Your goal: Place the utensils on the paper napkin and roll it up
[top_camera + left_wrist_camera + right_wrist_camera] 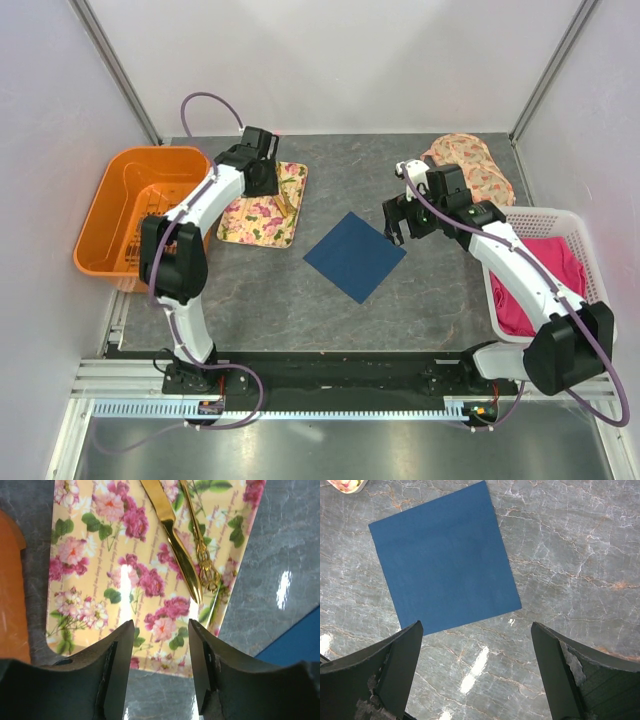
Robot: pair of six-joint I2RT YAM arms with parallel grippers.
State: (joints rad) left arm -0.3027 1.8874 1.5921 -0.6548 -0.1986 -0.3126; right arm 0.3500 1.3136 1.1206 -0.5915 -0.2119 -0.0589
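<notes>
The gold utensils (177,540) lie on the floral tray (100,575); in the left wrist view I see a knife and a fork (204,560) side by side. In the top view they show as thin gold lines (283,197) on the tray (262,220). My left gripper (161,630) is open and empty, hovering over the tray's near end, short of the knife tip. The navy paper napkin (355,256) lies flat mid-table and fills the upper left of the right wrist view (445,555). My right gripper (476,630) is open wide and empty above the table beside the napkin's edge.
An orange bin (135,215) stands at the far left, next to the tray. A white basket (570,225) holding pink cloth (545,280) stands at the right. A floral cloth bundle (470,160) lies at the back right, behind my right arm.
</notes>
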